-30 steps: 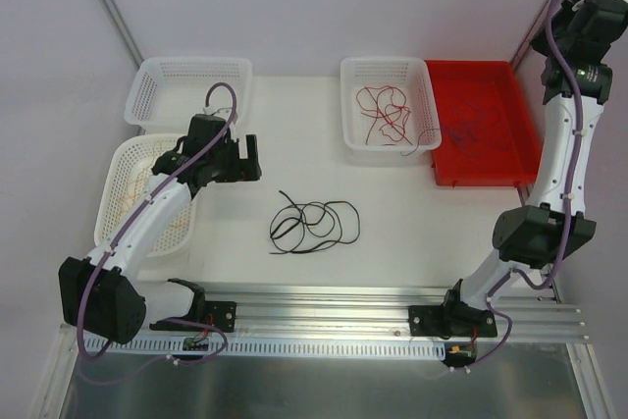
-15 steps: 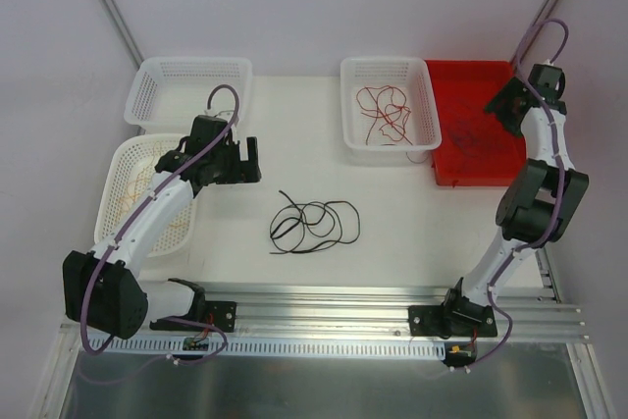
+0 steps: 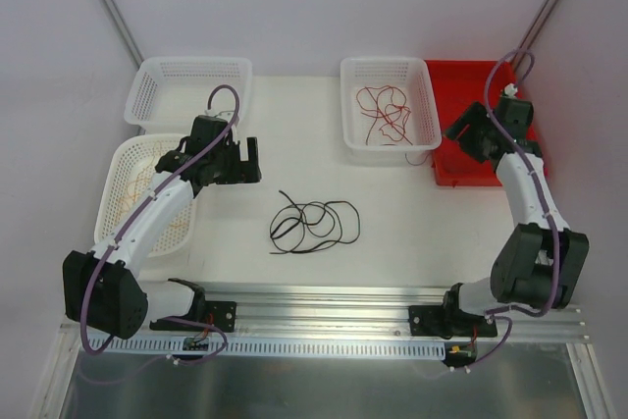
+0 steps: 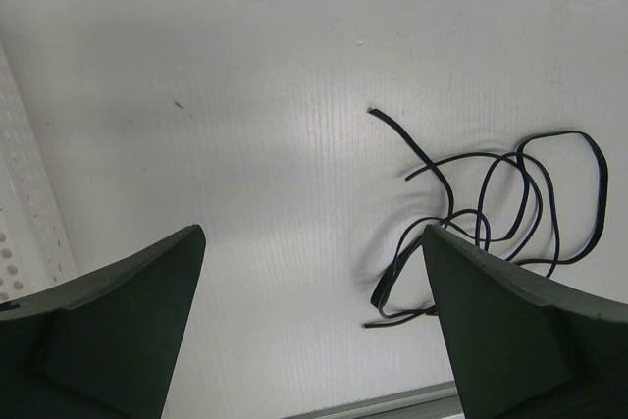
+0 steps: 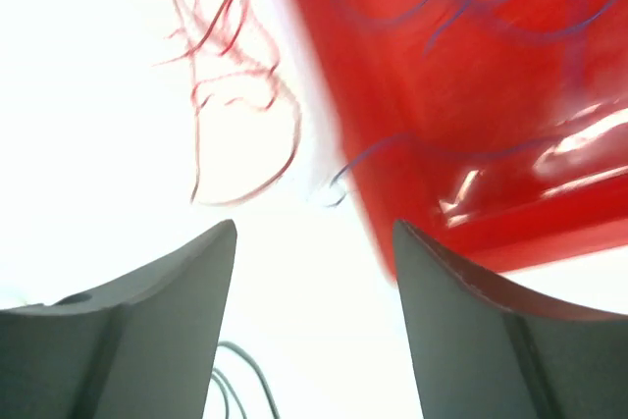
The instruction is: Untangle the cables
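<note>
The black cables (image 3: 314, 226) lie in a loose, loopy pile on the white table (image 3: 294, 125), near the middle of the top view. Nothing is touching them. In the left wrist view the same black cables (image 4: 491, 233) sit at the right side of the frame, flat on the table.

The left gripper (image 3: 240, 159) hangs over the table, up and to the left of the black pile. In its own view the left gripper (image 4: 314, 233) has its two fingers spread wide, with bare table and the left edge of the black cables between them. It is not holding anything.

The red cables (image 3: 385, 113) lie inside a white basket (image 3: 388, 62) at the top middle of the frame. Next to it, on the right, is a red tray (image 3: 486, 180) with dark blue-purple cables (image 3: 471, 134) in it.

The right gripper (image 3: 461, 134) is above the left edge of the red tray, close to the white basket. Its wrist view is blurry, but the right gripper (image 5: 314, 228) shows its fingers apart and nothing held between them.

At the left of the top view is another white basket (image 3: 123, 149) with thin yellow-orange cables (image 3: 130, 195) in it; they are hard to see. One more white basket (image 3: 191, 64) sits above it.
</note>
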